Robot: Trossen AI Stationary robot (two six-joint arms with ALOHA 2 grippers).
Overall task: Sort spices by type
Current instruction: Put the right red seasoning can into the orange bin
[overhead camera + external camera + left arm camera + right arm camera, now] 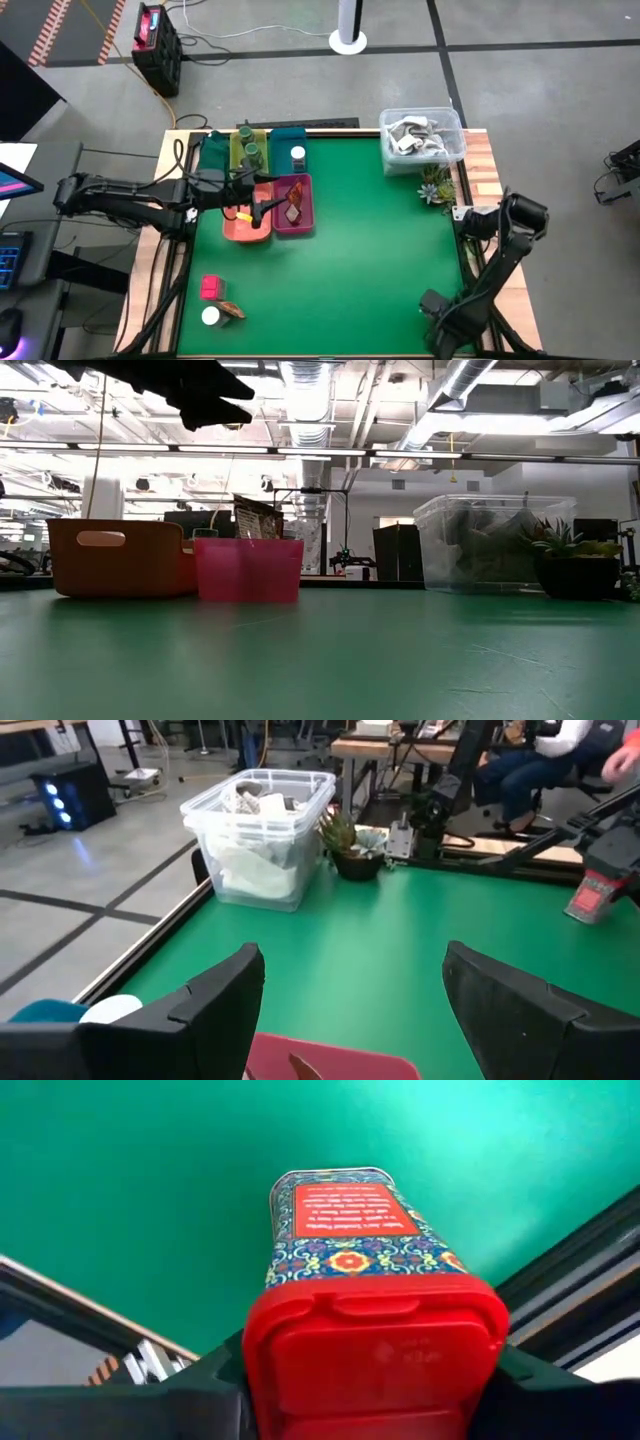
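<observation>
The left gripper (262, 208) hangs with its fingers (215, 995) spread wide and nothing between them, high above the pink tray (303, 222) and beside the orange tray (236, 230); a reddish-brown leaf-like piece (292, 207) already stands in the pink tray directly below it, so this looks like a finished drop-off. Behind it, 2 dark green jars (250, 153) share one tray and 1 white-capped jar (298, 156) sits in the teal tray (285, 138). Well away toward the table's near edge wait a pink-red block (211, 288), a second white-capped jar (211, 316) and another leaf-like piece (231, 310). The right gripper (372, 1370) is clamped on a red-capped patterned tin (350, 1240), probably a paired spice
</observation>
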